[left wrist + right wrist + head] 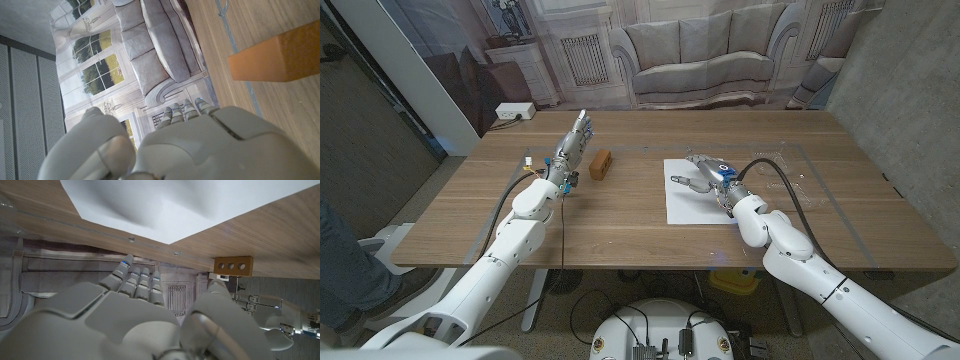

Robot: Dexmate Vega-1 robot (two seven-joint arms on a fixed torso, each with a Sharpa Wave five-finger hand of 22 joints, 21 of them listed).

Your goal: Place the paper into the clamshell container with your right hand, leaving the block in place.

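A white sheet of paper (pixel 698 200) lies on the wooden table (pixel 620 220), right of its middle. My right hand (pixel 708 176) sits over the paper's far part with fingers and thumb spread, holding nothing; whether it touches the sheet I cannot tell. The clear clamshell container (pixel 786 172) lies open just right of the paper and is hard to make out. The small orange block (pixel 601 163) with holes in its long side stands left of the paper. My left hand (pixel 574 142) stands beside the block, fingers straight and apart. The wrist views show the paper (pixel 165 202) and the block (pixel 275 57) (pixel 232 265).
A printed backdrop of a sofa hangs behind the table's far edge. A white power strip (pixel 515 111) lies on the table at the back left. A person's leg (pixel 342 262) shows at the left edge. Bare wood spreads along the table's front.
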